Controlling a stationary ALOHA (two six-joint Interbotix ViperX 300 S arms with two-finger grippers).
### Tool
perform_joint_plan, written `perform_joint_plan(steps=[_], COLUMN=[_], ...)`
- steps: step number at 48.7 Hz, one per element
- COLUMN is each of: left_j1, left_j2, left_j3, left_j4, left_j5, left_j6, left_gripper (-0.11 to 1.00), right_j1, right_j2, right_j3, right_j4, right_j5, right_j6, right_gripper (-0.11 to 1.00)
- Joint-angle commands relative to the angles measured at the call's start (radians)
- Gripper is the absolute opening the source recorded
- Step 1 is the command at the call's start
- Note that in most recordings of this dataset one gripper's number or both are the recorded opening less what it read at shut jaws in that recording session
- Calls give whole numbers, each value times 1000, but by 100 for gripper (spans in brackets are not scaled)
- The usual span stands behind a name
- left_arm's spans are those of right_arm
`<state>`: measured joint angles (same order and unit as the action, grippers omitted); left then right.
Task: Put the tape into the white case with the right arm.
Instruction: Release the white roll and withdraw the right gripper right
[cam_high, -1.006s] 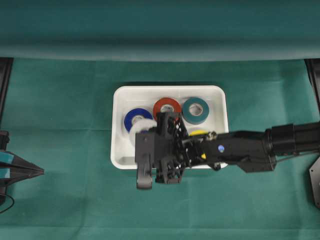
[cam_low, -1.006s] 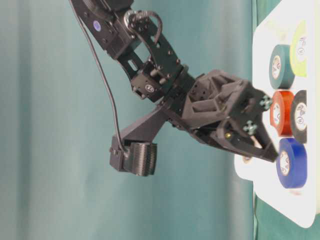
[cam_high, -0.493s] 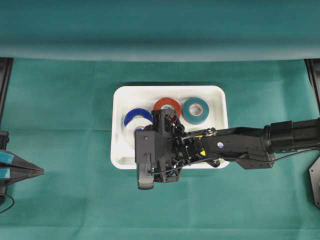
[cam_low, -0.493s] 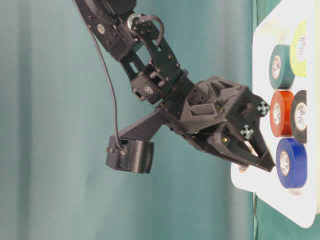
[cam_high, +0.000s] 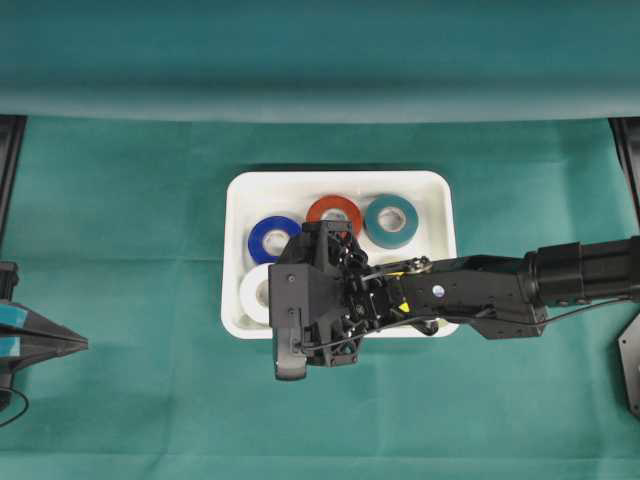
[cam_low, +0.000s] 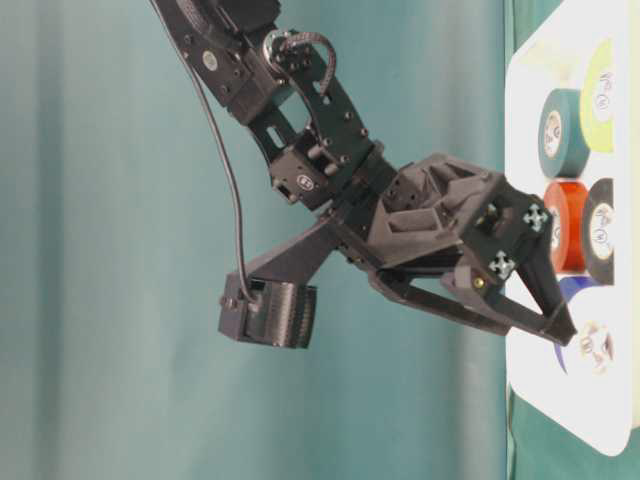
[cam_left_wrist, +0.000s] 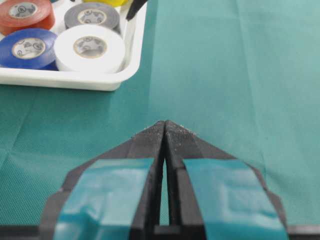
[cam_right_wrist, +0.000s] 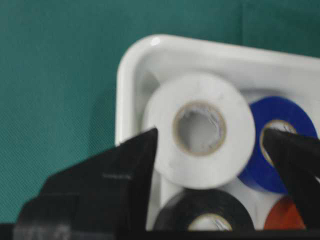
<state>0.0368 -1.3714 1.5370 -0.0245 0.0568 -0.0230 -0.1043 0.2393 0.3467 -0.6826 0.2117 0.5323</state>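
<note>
The right gripper (cam_right_wrist: 210, 150) hangs with its prongs spread, released, above the white tape roll (cam_right_wrist: 200, 130), which lies flat in a corner of the white case (cam_high: 238, 190); blue roll (cam_high: 272, 238), red roll (cam_high: 334, 210), teal roll (cam_high: 391, 220) crowd beside it; the arm hides the black and yellow rolls from overhead; the left gripper (cam_left_wrist: 164, 131) rests clenched, well apart.

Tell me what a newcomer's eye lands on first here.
The black right gripper hangs open over the white case at mid-table, a white tape roll lying flat between its prongs. Blue, red and teal rolls sit beside it.
</note>
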Motion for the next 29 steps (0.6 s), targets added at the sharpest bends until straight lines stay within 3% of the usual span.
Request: perform_joint_plan(steps=[1, 14, 29], left_j1=[3, 3, 3], left_j2=[8, 8, 8], left_j3=[-14, -14, -14], left_j4=[2, 2, 2], left_j5=[-9, -9, -9], left_j6=[2, 0, 2], left_gripper=[0, 0, 0], right_j1=[-2, -2, -2], right_j2=[-20, -92, -299], right_j3=[-11, 66, 291], right_j4=[-2, -2, 2], right_j5=[0, 57, 43], right_j6=[2, 9, 26], right_gripper=[61, 61, 60])
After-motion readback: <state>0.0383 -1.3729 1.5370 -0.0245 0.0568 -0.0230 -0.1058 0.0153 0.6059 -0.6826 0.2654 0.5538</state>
